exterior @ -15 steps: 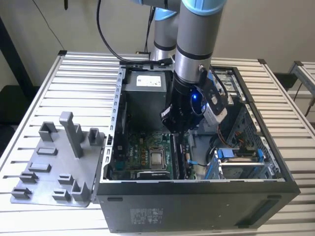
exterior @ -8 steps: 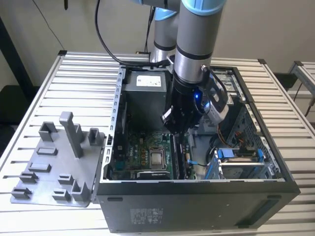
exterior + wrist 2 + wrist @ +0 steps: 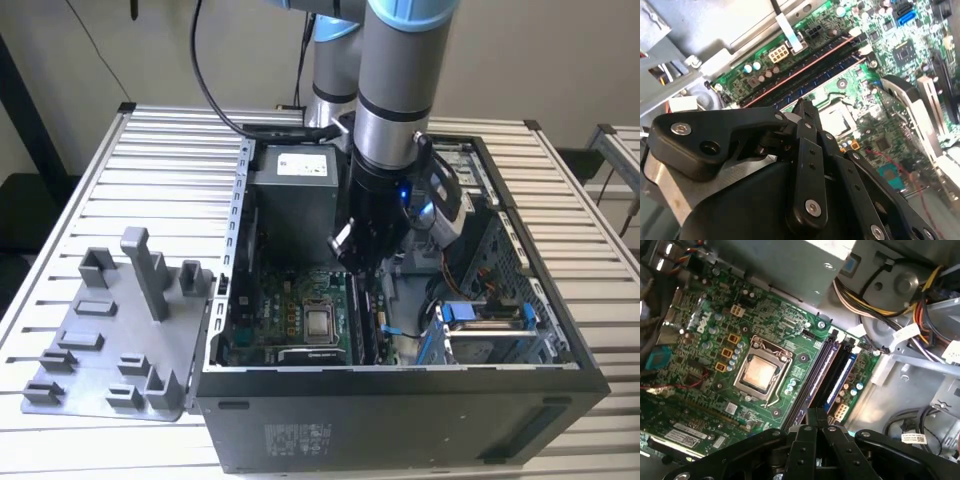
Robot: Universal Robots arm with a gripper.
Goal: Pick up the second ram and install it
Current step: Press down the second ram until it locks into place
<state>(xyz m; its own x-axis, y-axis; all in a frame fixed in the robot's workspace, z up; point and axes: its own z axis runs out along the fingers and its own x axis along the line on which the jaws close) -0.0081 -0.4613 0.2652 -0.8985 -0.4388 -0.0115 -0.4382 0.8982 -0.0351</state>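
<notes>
A: How is the gripper (image 3: 816, 413) set?

B: Its black fingers are pressed together, and nothing is seen between them. In the exterior view it is held low in the middle of the frame, inside the case (image 3: 400, 425).

A: And the ram (image 3: 839, 374)?

B: A long dark stick is seen lying in the slots (image 3: 812, 382) beside the socket (image 3: 761, 371), just past the fingertips. It is judged to be the ram, but whether it is fully seated cannot be told.

A: What is needed for a good fit?

B: Pressure should be kept square to the thin edge and spread along the stick. The green board (image 3: 705, 365) is crowded with small parts. The socket plate is bright metal and the slots are hard black and blue plastic.
</notes>
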